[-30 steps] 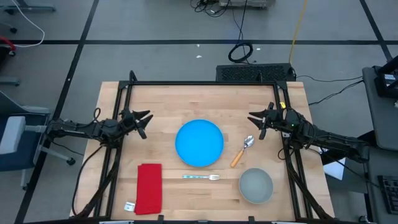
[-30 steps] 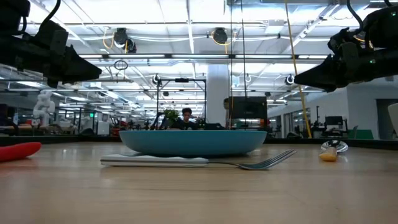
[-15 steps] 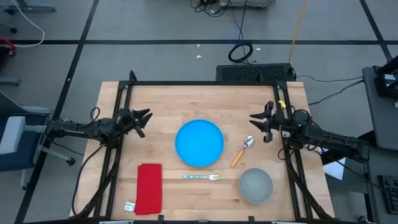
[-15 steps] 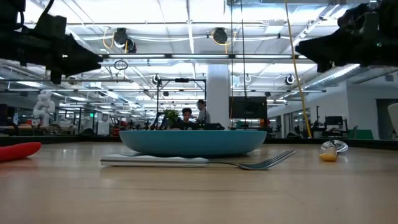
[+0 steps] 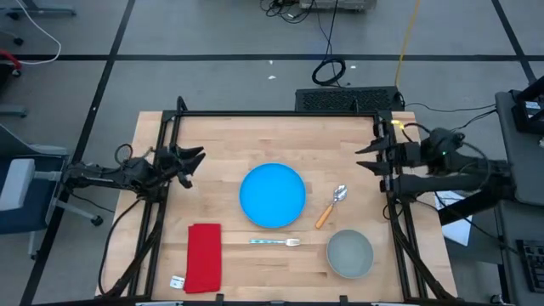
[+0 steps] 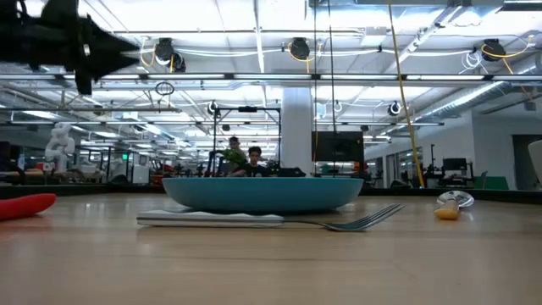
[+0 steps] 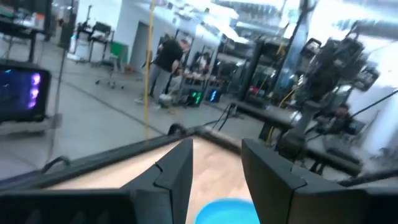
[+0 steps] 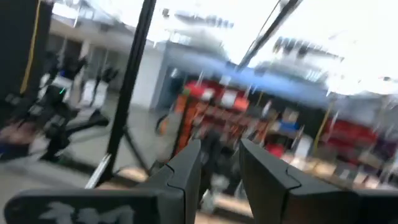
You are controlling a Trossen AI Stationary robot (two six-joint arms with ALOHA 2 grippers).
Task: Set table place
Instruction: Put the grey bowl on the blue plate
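The blue plate (image 5: 272,195) sits mid-table, also seen edge-on in the low view (image 6: 262,193). The orange-handled spoon (image 5: 331,206) lies to its right, the silver fork (image 5: 275,242) in front of it, the grey bowl (image 5: 350,253) at the near right. My left gripper (image 5: 195,161) hovers open above the table's left side, left of the plate (image 7: 227,211). My right gripper (image 5: 365,157) hovers open by the table's right edge, raised, touching nothing.
A folded red cloth (image 5: 204,257) lies near the left front corner, with a small white tag (image 5: 177,282) beside it. Black frame rails (image 5: 280,114) run along the table's edges. People stand in the room behind the table (image 6: 244,159).
My right gripper has pulled back toward the table's right edge and risen, leaving the low view. My left gripper has drawn back slightly to the left and lifted a little. Plate, bowl, fork and spoon have stayed where they were.
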